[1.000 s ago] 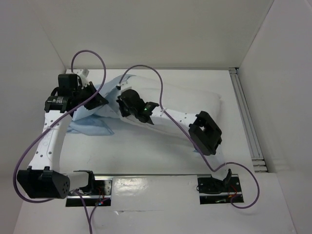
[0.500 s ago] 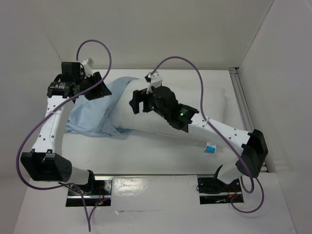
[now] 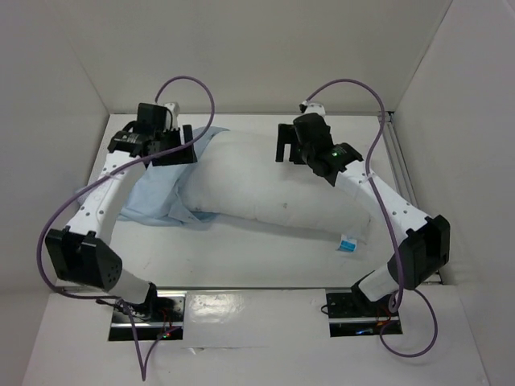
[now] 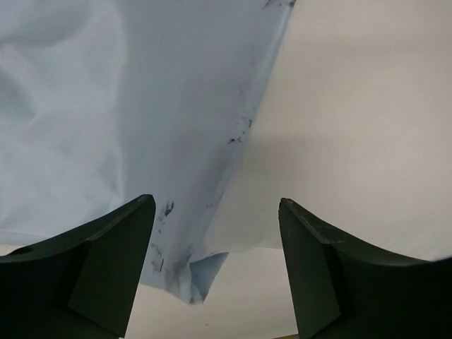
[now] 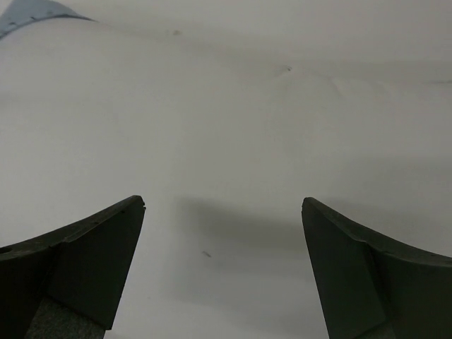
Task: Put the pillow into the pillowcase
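Observation:
The white pillow (image 3: 273, 189) lies across the middle of the table, its blue-and-white tag (image 3: 348, 244) at the near right corner. The light blue pillowcase (image 3: 149, 197) lies crumpled against the pillow's left end; how far that end reaches inside I cannot tell. My left gripper (image 3: 183, 153) hovers open over the far left seam where pillowcase (image 4: 106, 106) meets pillow (image 4: 353, 106). A speckled cloth corner lies well below its spread fingers (image 4: 113, 240), ungripped. My right gripper (image 3: 283, 145) stands open above the pillow's far edge, with bare pillow (image 5: 226, 106) under it.
White walls close in the table on three sides. A metal rail (image 3: 402, 185) runs along the right edge. Purple cables (image 3: 193, 84) loop above both wrists. The arm bases (image 3: 354, 310) sit on plates at the near edge.
Both grippers have gone from shut to open. The right arm swung back and to the right, away from the pillow's left end. The left gripper sank a little and turned.

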